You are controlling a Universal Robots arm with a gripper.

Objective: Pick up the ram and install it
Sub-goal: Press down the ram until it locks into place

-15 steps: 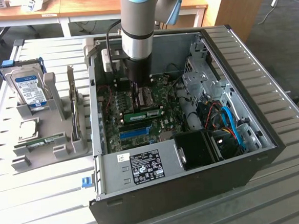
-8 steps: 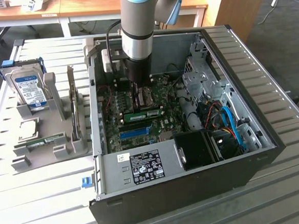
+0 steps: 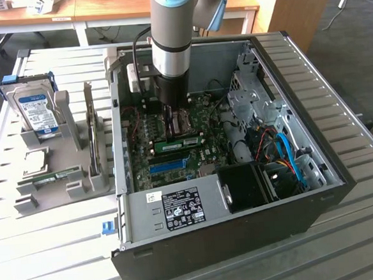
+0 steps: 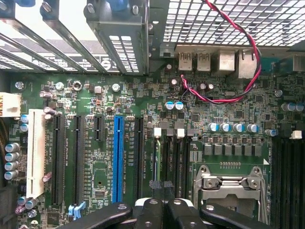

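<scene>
The ram [image 3: 177,142], a narrow green stick with a white label, stands on edge in a slot of the motherboard [image 3: 206,148] inside the open computer case [image 3: 213,240]. In the wrist view the ram [image 4: 157,157] shows edge-on as a thin green line between white slot clips, beside the blue slot [image 4: 117,162]. My gripper [image 3: 174,123] hangs straight down into the case, just over the stick. In the wrist view the gripper [image 4: 164,202] is shut, its black fingers pressed together above the middle of the stick. I cannot tell whether the tips touch it.
A grey holder [image 3: 80,179] at the exterior view's left carries a hard drive [image 3: 36,111], a square silver chip [image 3: 35,161] and another green stick [image 3: 48,180]. Near the slot are the metal processor socket [image 4: 231,183], a red-black wire [image 4: 248,52] and a black fan block [image 3: 244,186].
</scene>
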